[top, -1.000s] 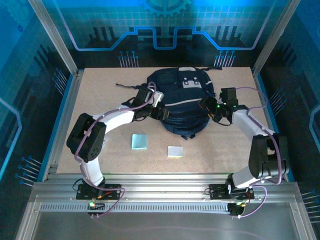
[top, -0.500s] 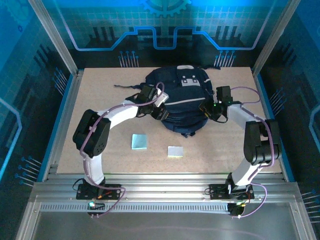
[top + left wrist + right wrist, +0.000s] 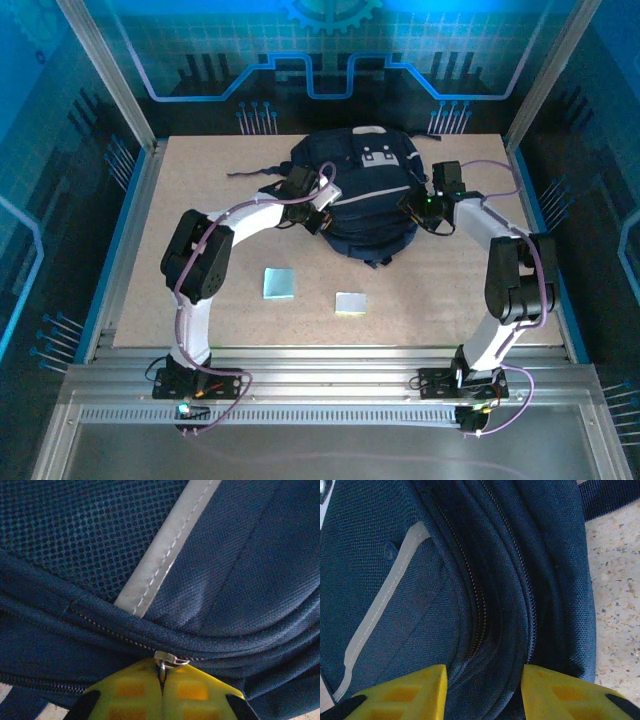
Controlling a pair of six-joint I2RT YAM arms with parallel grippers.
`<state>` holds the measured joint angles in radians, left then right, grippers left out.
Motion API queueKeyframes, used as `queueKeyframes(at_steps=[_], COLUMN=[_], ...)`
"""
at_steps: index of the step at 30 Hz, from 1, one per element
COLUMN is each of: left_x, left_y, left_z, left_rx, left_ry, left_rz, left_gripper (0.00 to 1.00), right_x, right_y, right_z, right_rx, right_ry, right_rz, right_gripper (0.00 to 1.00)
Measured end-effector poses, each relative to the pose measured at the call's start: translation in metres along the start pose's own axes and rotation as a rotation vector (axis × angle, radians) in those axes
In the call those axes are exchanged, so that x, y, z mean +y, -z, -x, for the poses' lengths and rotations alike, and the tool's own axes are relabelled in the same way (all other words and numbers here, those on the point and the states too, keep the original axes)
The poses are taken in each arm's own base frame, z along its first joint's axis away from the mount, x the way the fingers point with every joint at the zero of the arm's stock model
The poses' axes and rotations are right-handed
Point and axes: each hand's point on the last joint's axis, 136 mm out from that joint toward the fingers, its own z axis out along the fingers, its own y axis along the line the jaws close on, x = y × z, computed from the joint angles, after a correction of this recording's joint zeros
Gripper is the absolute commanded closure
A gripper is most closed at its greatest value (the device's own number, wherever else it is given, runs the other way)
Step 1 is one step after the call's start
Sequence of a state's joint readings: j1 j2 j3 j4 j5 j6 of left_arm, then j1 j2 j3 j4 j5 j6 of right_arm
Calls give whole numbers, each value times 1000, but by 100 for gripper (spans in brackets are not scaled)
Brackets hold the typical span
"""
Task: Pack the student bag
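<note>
Standing at the near edge, I see two flat squares lying on the table (image 3: pixel 460 290) in front of the arm bases: a pale blue square (image 3: pixel 279 284) on the left and a smaller pale green square (image 3: pixel 350 303) just to its right. The two lie apart from each other and short of the bag.

Past them, both arms curve inward and meet the student bag (image 3: pixel 360 195), which lies in the far middle of the table, its grey-white patch facing up. The left gripper (image 3: pixel 313 210) sits against the bag's left flank. In the left wrist view that gripper (image 3: pixel 162 692) has its yellow fingers clenched together, pinching the tab of a metal zip slider (image 3: pixel 170 658) on a curved zip line just below a grey-white stripe (image 3: pixel 165 550).

The right gripper (image 3: pixel 412 208) is at the bag's right flank. In its own camera the gripper (image 3: pixel 482 692) has its yellow fingers (image 3: pixel 420 690) spread to either side of a thick ridge of navy fabric carrying two zip lines. The cloth fills the gap between them, but as far as I can judge they are not yet grasping that ridge.

Farther back, a black strap (image 3: pixel 245 172) trails from the bag's far left side onto bare table.
</note>
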<state>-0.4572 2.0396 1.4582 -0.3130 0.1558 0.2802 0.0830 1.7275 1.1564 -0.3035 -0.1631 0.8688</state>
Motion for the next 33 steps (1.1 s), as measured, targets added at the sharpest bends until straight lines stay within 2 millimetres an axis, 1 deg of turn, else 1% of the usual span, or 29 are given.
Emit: queueKeyframes(at_steps=[2,3,6,7,8,11,13,15,18,21,22,23,24,26,28,29,30,31,33], left_x=[-1,-1,-7,-11,-15,-38,-60,-81,-111,-130,-133,-134,-133,-128,-121,-115,-108,-102,-82], left_y=[0,0,1,3,4,8,9,10,12,12,12,12,12,12,11,10,10,9,10], left_z=[0,0,2,4,5,14,21,28,38,39,38,37,36,33,31,28,25,23,20], left_rx=[0,0,-2,-5,-7,-24,-31,-38,-55,-55,-52,-46,-41,-31,-19,-11,1,9,13], left_ry=[0,-1,2,0,-6,-24,-47,-68,-108,-133,-136,-137,-137,-135,-132,-126,-115,-101,-64], left_rz=[-3,-3,-8,-12,-17,-44,-77,-107,-149,-179,-183,-184,-180,-159,-129,-111,-94,-80,-39], left_gripper=[100,100,100,100,100,100,100,100,100,100,100,100,100,100,100,100,100,100,100], right_x=[0,0,3,5,8,17,22,24,25,25,24,22,19,15,4,0,0,0,3], right_y=[1,1,5,9,14,35,48,54,52,43,38,33,27,15,2,-4,-8,-11,-12], right_z=[0,1,-1,-2,-4,-12,-18,-22,-26,-28,-30,-33,-35,-39,-42,-43,-43,-43,-43], right_rx=[2,3,13,16,16,12,10,13,24,38,47,57,66,75,82,86,85,86,81], right_ry=[7,10,20,23,27,24,18,6,-14,-26,-30,-36,-41,-41,-50,-60,-67,-72,-72], right_rz=[-2,-2,10,21,34,90,129,155,170,168,162,150,136,111,75,69,74,79,104], right_gripper=[56,53,32,26,25,23,23,23,23,24,26,31,42,70,98,100,100,100,100])
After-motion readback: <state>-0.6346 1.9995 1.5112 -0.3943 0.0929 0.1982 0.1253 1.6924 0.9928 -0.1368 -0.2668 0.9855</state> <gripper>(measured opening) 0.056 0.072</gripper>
